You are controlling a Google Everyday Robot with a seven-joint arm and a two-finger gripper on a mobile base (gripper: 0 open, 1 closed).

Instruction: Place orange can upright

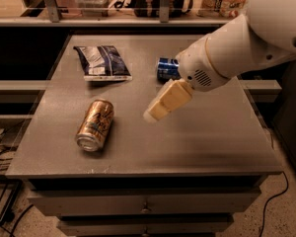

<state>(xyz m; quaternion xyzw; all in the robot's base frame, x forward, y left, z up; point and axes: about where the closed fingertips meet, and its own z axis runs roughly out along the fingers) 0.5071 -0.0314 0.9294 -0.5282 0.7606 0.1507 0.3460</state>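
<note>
The orange can (95, 124) lies on its side on the grey table (202, 142), left of centre, its silver end toward the front edge. The gripper (152, 114) hangs above the table's middle, to the right of the can and apart from it, at the end of the white arm (237, 43) that comes in from the upper right. It holds nothing that I can see.
A blue Pepsi can (166, 68) lies on its side at the back, partly hidden behind the arm. A dark blue and white snack bag (102, 61) lies flat at the back left. Drawers run below the table's front edge. A shelf stands behind.
</note>
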